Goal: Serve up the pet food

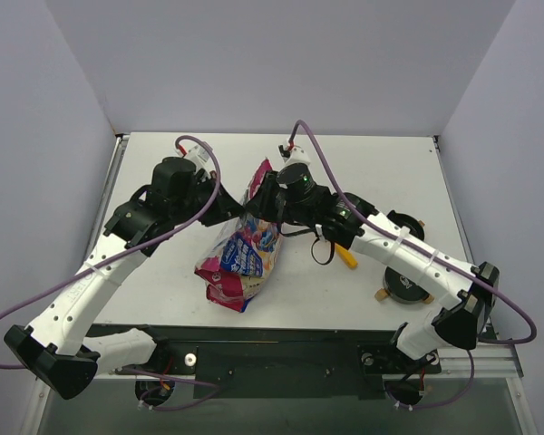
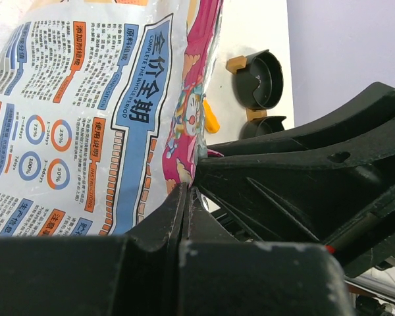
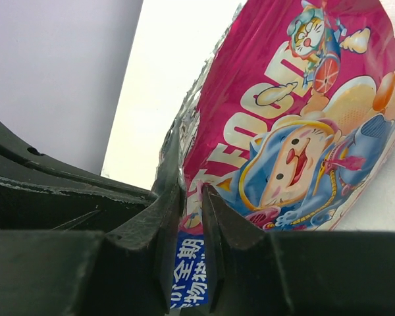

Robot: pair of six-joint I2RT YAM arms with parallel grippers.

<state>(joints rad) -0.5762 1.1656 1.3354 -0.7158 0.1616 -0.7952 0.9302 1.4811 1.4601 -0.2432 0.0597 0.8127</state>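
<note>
The left gripper (image 2: 187, 191) is pinching the cartoon-printed bag (image 1: 240, 258) by its top edge, the right gripper (image 3: 192, 197) is straddling that edge with jaws nearly together, grip unclear, and the pet food, unseen, is presumably sitting inside, below both, with the black bowls (image 1: 406, 285) lying nearer the right arm.

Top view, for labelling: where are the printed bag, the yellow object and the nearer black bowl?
printed bag (image 1: 242, 261), top view, middle of its front.
yellow object (image 1: 347, 256), top view, its exposed end.
nearer black bowl (image 1: 404, 288), top view, its visible part.
</note>
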